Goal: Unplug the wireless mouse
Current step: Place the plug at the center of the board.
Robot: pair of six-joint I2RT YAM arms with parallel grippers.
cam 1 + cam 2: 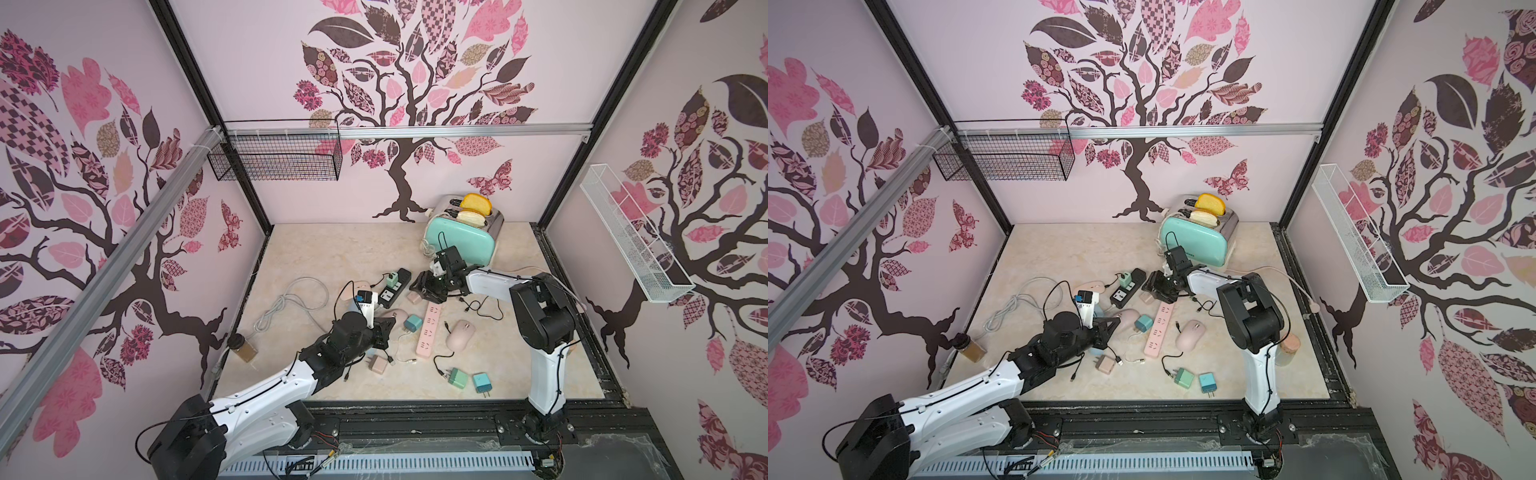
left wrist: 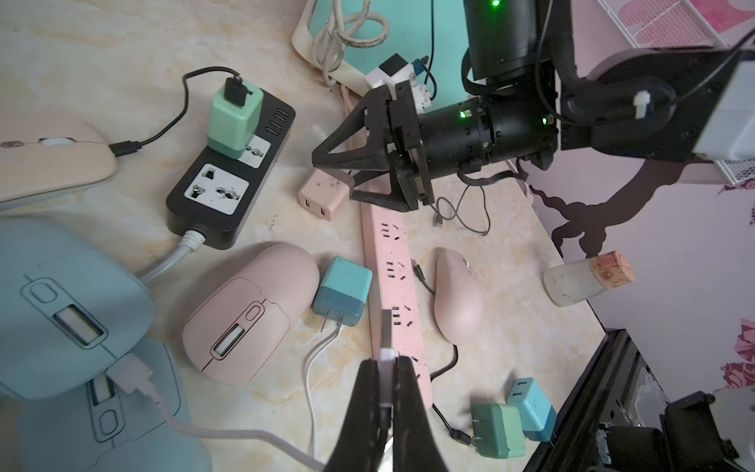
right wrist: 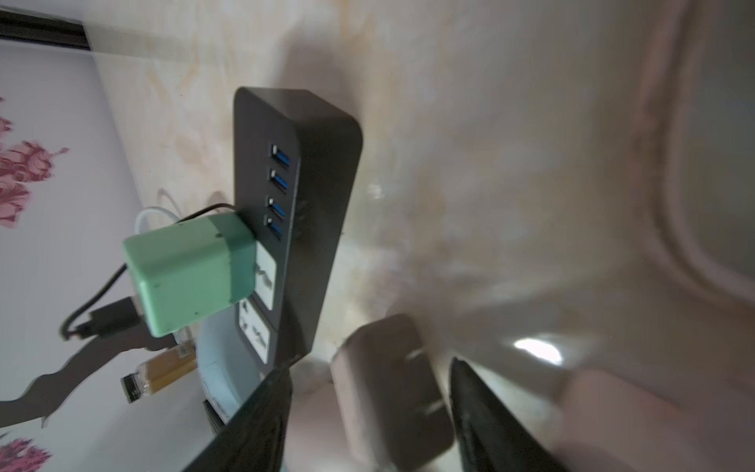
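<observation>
Two top views, alike: mid-bench, left gripper (image 1: pixel 390 329) beside the pink power strip (image 1: pixel 430 330), right gripper (image 1: pixel 417 291) over a pink charger (image 1: pixel 414 297). Left wrist view: I see fingers (image 2: pixel 367 392) clenched on a white USB plug (image 2: pixel 386 353); a white cable (image 2: pixel 228 433) sits plugged into the blue mouse (image 2: pixel 61 302), mid-bench. Right wrist view: jaws spread, charger between.
</observation>
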